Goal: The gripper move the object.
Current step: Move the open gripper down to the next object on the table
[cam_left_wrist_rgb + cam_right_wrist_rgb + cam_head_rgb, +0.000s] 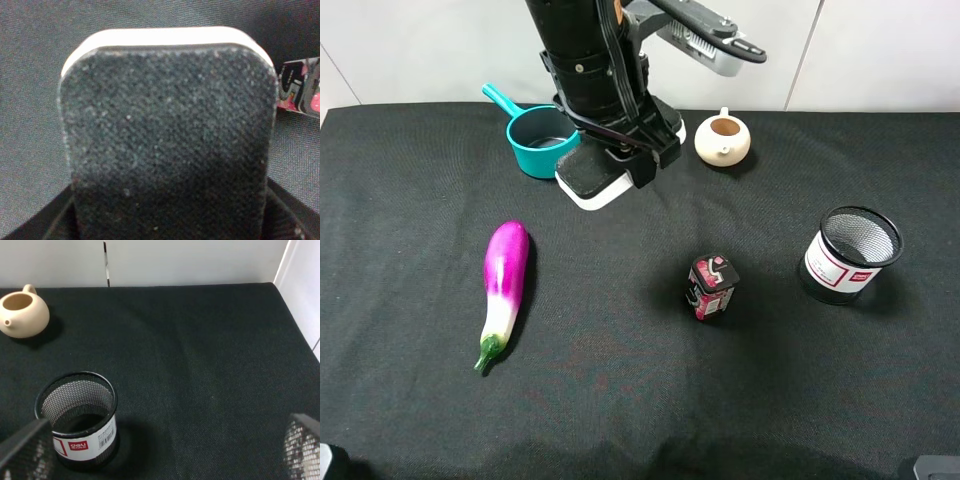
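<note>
The board eraser [592, 180], black felt over a white base, is above the back of the black cloth between the teal cup and the teapot. My left gripper [613, 160] reaches down from the back and is shut on it. In the left wrist view the eraser's felt top [170, 130] fills the frame, with the gripper [170, 222] clamping its middle and dark jaws showing at both sides. The eraser is clear of the cloth. My right gripper [165, 440] is open and empty above the cloth at the right; it does not show in the exterior high view.
A teal cup [540, 138] stands left of the eraser and a cream teapot [723, 140] to its right. An eggplant [504, 285] lies at the left. A red-black can [711, 287] stands in the middle. A mesh pen holder [850, 254] stands at the right, below the right gripper [80, 415].
</note>
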Motion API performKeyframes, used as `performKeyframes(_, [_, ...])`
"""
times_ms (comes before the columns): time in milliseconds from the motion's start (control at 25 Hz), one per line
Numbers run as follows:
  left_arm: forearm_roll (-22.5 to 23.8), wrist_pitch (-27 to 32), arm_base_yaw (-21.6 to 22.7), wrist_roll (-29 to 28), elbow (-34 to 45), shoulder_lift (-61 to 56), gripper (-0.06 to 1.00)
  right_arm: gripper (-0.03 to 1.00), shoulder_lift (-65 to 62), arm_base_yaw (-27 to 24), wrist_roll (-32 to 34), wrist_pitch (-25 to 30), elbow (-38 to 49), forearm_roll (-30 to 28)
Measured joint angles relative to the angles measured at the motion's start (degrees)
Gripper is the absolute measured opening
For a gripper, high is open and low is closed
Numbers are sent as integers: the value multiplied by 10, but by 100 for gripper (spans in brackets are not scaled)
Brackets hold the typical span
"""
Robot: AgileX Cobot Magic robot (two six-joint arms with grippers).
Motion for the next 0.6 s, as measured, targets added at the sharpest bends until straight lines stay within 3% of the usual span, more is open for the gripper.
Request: performKeyframes(600, [5,-30,-42,-5,-6,38,68,69,0,0,0,0,0,0])
